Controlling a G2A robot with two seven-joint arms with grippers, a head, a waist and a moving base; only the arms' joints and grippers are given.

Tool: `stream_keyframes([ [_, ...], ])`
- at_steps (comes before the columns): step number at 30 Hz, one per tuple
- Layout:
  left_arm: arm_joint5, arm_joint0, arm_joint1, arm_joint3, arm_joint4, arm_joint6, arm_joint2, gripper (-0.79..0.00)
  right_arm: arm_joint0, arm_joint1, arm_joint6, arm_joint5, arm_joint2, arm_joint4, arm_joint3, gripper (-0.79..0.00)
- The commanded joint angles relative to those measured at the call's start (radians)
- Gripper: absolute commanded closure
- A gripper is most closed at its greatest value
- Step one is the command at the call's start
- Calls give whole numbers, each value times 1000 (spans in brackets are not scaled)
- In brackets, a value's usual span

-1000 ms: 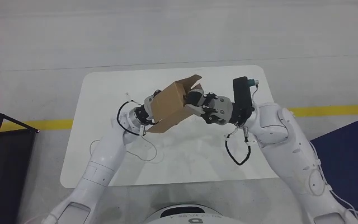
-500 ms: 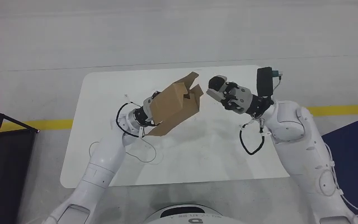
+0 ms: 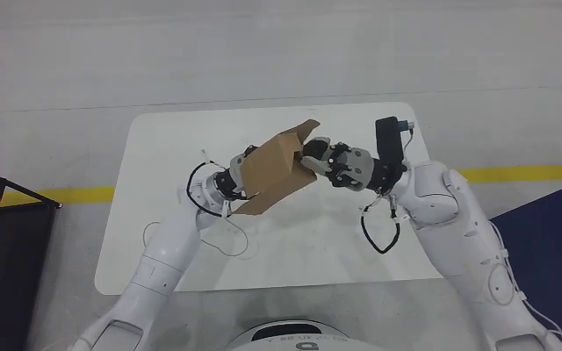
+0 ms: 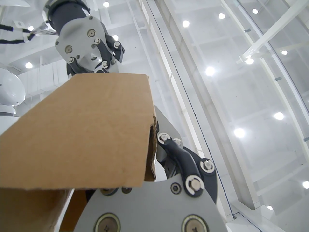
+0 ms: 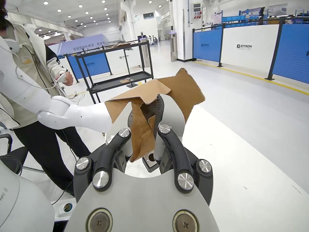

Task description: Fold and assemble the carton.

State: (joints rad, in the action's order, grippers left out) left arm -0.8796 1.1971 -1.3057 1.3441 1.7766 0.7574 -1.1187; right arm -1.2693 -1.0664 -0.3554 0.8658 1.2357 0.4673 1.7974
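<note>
1. Above the table (image 3: 158, 175) centre, lifted clear: the carton (image 3: 274, 168), clenched at its near-left end by the left gripper (image 3: 235, 178).
2. Long axis runs toward the far-right corner; we note loose flaps (image 5: 186, 90) at that end.
3. Right gripper (image 5: 144, 121) sits nearer those, jaws parted astride one of them.

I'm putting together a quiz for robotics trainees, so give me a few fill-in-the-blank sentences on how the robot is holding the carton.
The left gripper holds the carton in the air ____ the table.
The right gripper is at the carton's ____ end, where the flaps are.
The table top is ____ in colour.
Missing words: above; open; white.
</note>
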Motion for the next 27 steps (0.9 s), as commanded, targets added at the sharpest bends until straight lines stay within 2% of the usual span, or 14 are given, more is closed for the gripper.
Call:
stream_keyframes([
  [1,2,3,-1,1,-2,5,2,0,10,-2,-10,0,-24,-8,-15,-123],
  [7,10,14,1,3,-11,24,-6,0,38,-5,7,0,-27,-26,-34,-154],
  [13,8,24,3,9,-16,28,-18,0,28,1,-33,2,-25,-8,-25,-129],
  [16,7,23,3,11,-15,27,-18,0,28,3,-17,-3,-4,-21,-16,-166],
  [22,-5,19,3,10,-16,19,-19,0,16,16,19,-5,109,-7,12,-80],
  [25,-21,14,3,13,-15,17,-14,0,36,18,15,-10,127,16,-4,0],
  [27,-45,9,2,12,-16,13,-4,0,68,19,-2,-12,125,57,-22,0],
])
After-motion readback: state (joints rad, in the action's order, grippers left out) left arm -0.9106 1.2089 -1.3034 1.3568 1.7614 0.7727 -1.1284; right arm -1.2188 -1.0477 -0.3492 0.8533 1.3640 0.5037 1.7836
